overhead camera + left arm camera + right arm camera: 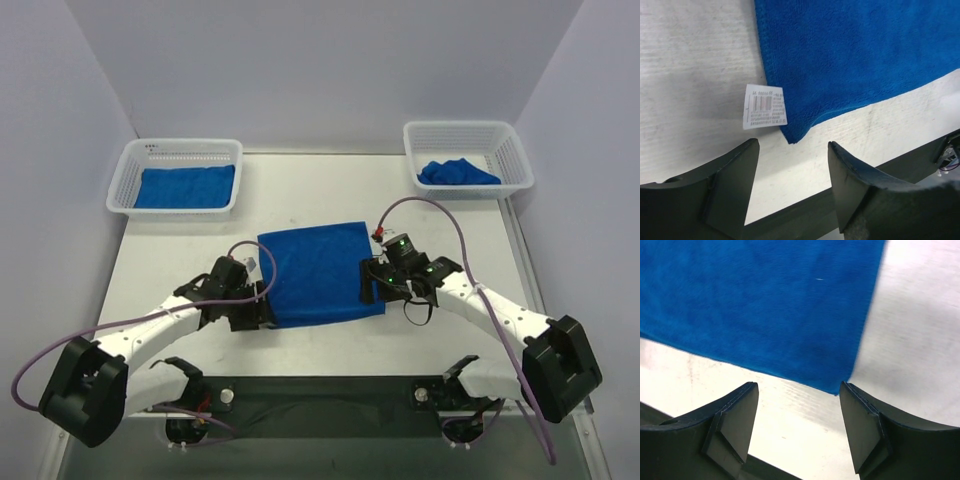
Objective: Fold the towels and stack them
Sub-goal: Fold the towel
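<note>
A blue towel (320, 272) lay flat on the worktop (330, 195), between the left jaws and the right jaws. Both sets of jaws stood apart and held nothing. One corner (792, 132) of it sat just in front of the gap in the left jaws, with a small white tag (765, 106) beside it. Another corner (832, 385) sat just in front of the right jaws. Far beyond the left jaws, a neat towel (185, 187) lay in a white basket (178, 150). Far beyond the right jaws, a bunched towel (457, 172) lay in another basket (465, 130).
</note>
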